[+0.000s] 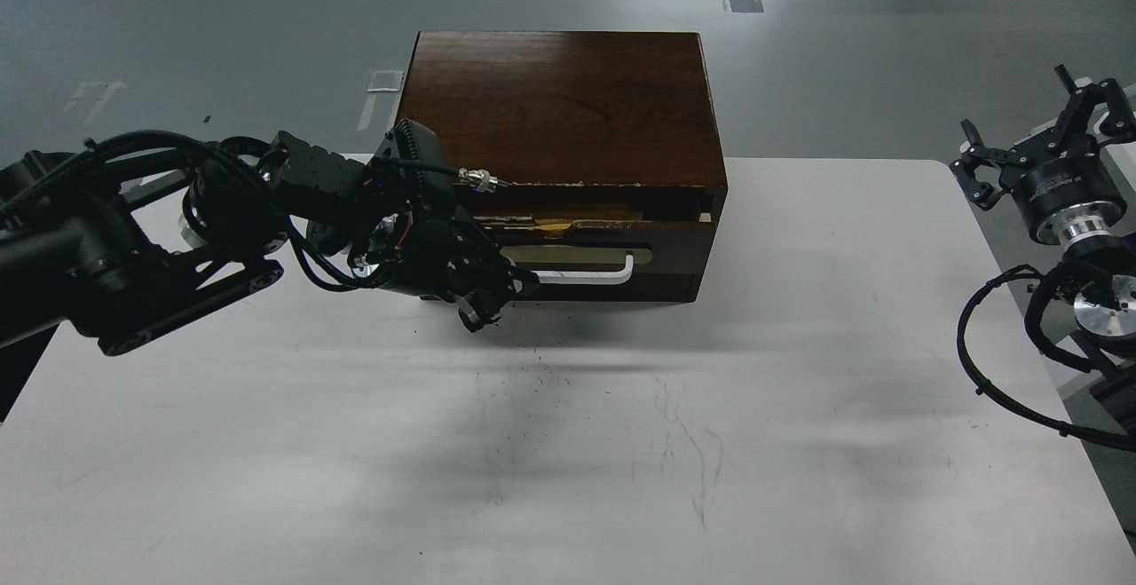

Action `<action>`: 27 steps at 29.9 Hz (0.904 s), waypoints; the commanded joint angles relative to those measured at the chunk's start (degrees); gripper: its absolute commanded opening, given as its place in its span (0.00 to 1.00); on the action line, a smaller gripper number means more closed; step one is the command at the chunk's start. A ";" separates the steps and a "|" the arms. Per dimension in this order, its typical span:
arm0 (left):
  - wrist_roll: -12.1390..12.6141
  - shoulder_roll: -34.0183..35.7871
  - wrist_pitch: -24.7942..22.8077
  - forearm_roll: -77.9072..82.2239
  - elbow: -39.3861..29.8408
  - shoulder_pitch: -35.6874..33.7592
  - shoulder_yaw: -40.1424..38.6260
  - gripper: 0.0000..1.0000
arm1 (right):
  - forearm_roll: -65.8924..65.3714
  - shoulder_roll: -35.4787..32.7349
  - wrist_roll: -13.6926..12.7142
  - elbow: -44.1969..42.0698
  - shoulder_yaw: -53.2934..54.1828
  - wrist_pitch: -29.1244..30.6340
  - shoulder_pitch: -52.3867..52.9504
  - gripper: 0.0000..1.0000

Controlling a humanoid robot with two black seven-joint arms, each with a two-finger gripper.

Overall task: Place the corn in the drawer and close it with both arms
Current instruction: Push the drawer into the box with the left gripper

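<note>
One corn — only a small bright-yellow patch shows, lying inside the drawer in the narrow gap under the cabinet's top. Its shape and ribbing cannot be made out from here; most of it is hidden by the drawer front and the cabinet lip.

One drawer: dark brown front, slightly open, with a pale interior strip visible above it. One white bar handle on a beige oblong plate. The cabinet's top front edge is chipped, with pale splinters along it. Below the drawer sits one plain dark panel.

One cabinet, dark brown wood, standing at the 12 o'clock edge of one white table; grey scuff marks run across the table's middle.

Two arms. The left arm comes in from 9 o'clock and reaches to the drawer front. The left gripper is at the left end of the handle, touching or just beside it — the fingers are dark and bunched, so I cannot tell whether they are spread or closed on the bar.

The right arm is at 3 o'clock, off the table's edge, well apart from the cabinet. The right gripper has its claws spread wide, holding nothing.
</note>
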 commanded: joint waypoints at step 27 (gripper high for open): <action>0.00 -2.06 0.92 0.06 4.52 -1.61 0.11 0.00 | -0.09 -1.78 -0.18 -1.15 -0.52 0.00 -1.16 0.99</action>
